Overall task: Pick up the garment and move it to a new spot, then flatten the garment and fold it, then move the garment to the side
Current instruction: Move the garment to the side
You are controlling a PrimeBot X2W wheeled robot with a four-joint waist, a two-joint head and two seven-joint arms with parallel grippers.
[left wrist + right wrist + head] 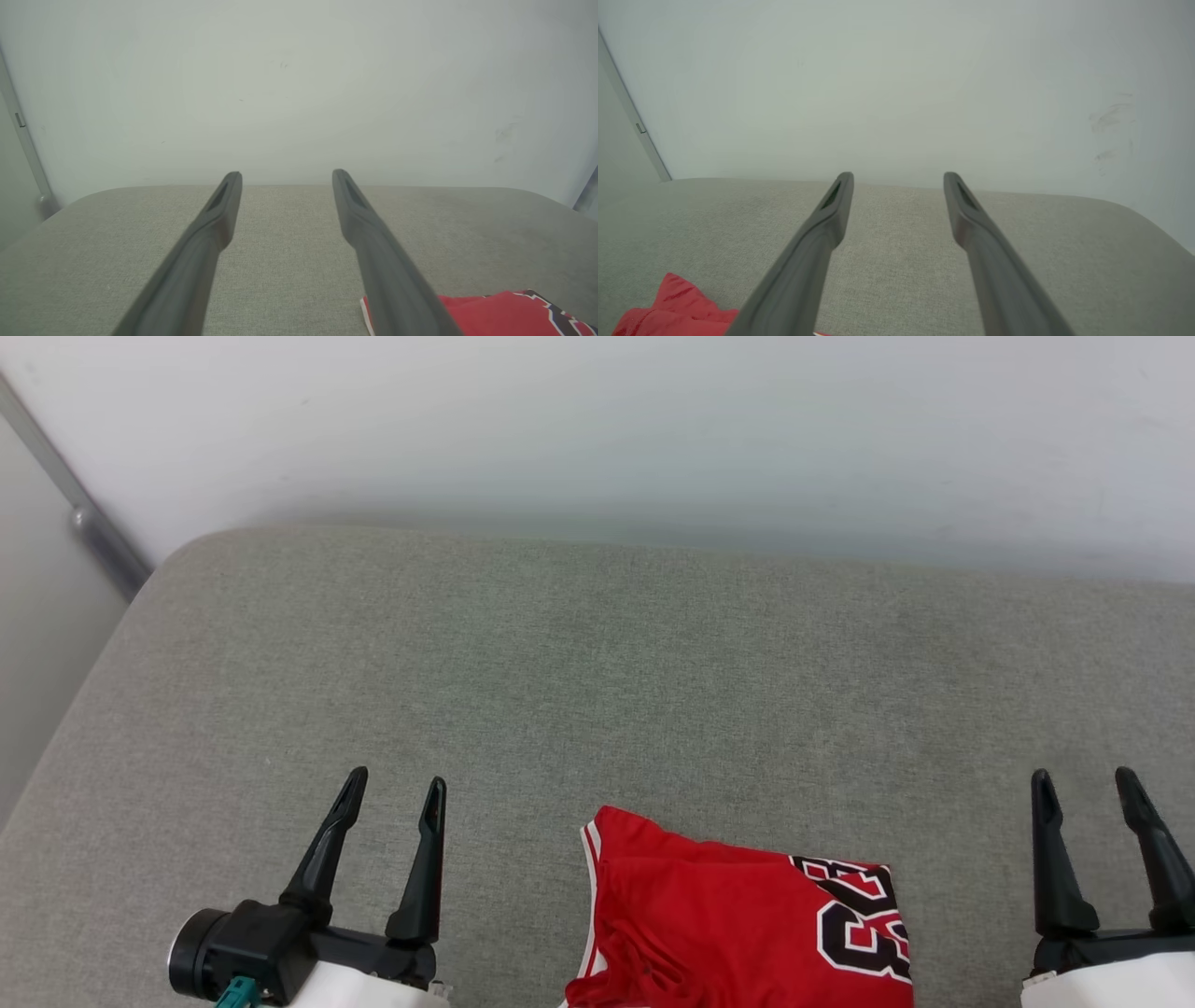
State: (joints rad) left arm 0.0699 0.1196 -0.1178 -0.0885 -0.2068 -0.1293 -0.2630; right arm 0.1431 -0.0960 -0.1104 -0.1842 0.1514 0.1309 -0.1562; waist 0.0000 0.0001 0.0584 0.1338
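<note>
The left gripper (pixel 397 781) is held with its jaws spread wide, and nothing is gripped between them. Only grey cushion (pixel 597 691) is seen in the gap. The right gripper (pixel 1083 775) is held the same way, with its jaws wide apart and nothing in them. Both pairs of fingers are pointed toward a pale wall (pixel 597 429), which is met by the cushion's far edge well beyond the fingertips.

The garment (pixel 738 924) is laid on the cushion between the two grippers and is touched by neither. It is set back from the fingertips, level with the roots of the fingers, and is cut off by the lower edge of the head view. It is creased rather than spread flat. Black numerals outlined in white are shown on the side toward the right jaws, and white-and-red trim runs along the edge toward the left jaws.

In the left wrist view a red corner with black-and-white marking is seen low down, partly hidden behind the finger nearer the right arm. In the right wrist view a red bunch is seen low down, outside the finger nearer the left arm.

A grey strip (pixel 93 532) is fixed on the wall, far out beyond the left jaws.
</note>
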